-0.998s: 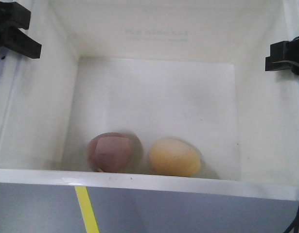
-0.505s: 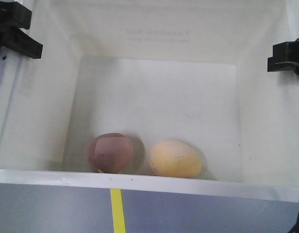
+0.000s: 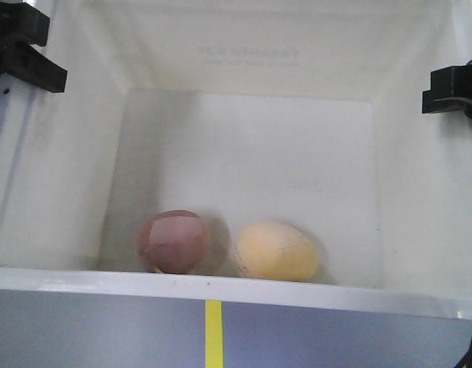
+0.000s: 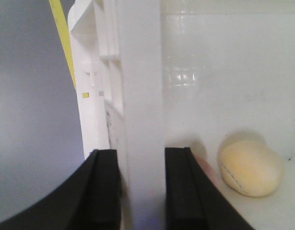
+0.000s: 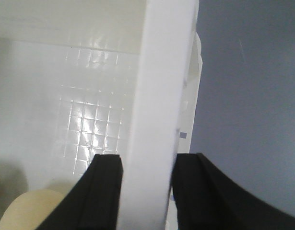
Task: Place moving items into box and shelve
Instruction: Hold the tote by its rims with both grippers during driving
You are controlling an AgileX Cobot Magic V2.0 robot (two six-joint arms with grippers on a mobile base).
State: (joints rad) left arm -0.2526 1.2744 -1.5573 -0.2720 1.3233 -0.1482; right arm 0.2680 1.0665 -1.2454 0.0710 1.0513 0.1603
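The white box [image 3: 220, 287] fills the front view. The pinkish-brown toy [image 3: 174, 241] and the pale yellow toy [image 3: 276, 251] lie side by side on its floor against the near wall. My left gripper [image 3: 21, 54] is shut on the box's left wall [image 4: 137, 72], one finger inside and one outside [image 4: 140, 158]. My right gripper [image 3: 454, 88] is shut the same way on the right wall [image 5: 161, 72], fingers astride it [image 5: 147, 163]. The yellow toy also shows in the left wrist view [image 4: 250, 167] and the right wrist view [image 5: 27, 211]. A sliver of the pink toy [image 4: 207, 167] shows beside the left inner finger.
Grey floor [image 5: 243, 96] lies under and around the box. A yellow floor line [image 3: 213, 333] runs below the box's near rim; it also shows in the left wrist view [image 4: 61, 28] beyond the ribbed rim.
The yellow floor line has slid to the right under the box's near rim. Both grippers keep their hold on the walls. The two toys have barely shifted.
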